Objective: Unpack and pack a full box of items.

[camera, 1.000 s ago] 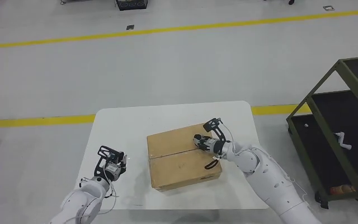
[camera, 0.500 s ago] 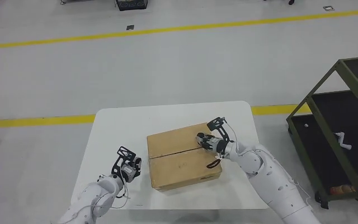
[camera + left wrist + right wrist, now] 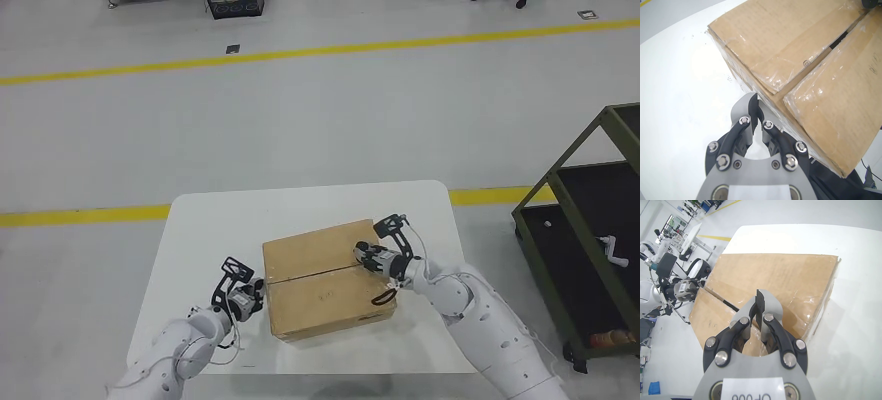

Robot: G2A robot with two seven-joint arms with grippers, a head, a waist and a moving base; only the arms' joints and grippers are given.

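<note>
Cardboard box with glossy taped flaps has left claw beside it, right claw above, both pinched closed, empty.

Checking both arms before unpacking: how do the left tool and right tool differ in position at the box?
The left tool is beside the box, at its end wall below the flap seam; the right tool is above the top flaps at the seam's other end. The left tool is down near the table; the right tool is higher. Both are shut, holding nothing.

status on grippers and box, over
Left gripper shut, beside the box wall. Right gripper shut, over the flap seam. Flaps down, seam slightly gapped.
</note>
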